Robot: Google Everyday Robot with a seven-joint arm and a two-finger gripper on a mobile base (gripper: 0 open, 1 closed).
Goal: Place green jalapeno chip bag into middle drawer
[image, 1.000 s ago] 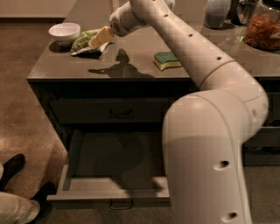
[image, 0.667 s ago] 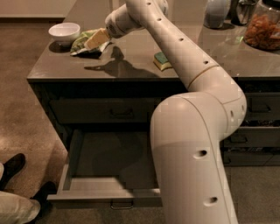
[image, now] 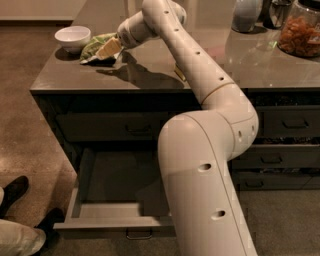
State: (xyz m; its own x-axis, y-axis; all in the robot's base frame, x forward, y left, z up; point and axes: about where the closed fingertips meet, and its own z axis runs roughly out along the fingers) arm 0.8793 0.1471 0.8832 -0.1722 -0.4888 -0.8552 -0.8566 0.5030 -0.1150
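Note:
The green jalapeno chip bag (image: 94,47) lies crumpled on the grey countertop (image: 150,75) at its far left, just right of a white bowl (image: 72,37). My gripper (image: 108,49) reaches across the counter and sits at the bag's right edge, low over the counter and touching or nearly touching the bag. The middle drawer (image: 112,182) stands pulled open below the counter's front, its grey inner tray showing nothing inside. My arm covers the drawer's right part.
A shut drawer (image: 127,127) sits above the open one, with narrower drawers (image: 282,125) to the right. A sponge's edge (image: 178,74) peeks out behind my arm. A jar of orange snacks (image: 300,32) and a grey vessel (image: 247,15) stand far right. A person's shoes (image: 15,190) are lower left.
My arm has swung left across the view and now hides most of the sponge. The gripper stays at the bag, which has not visibly moved.

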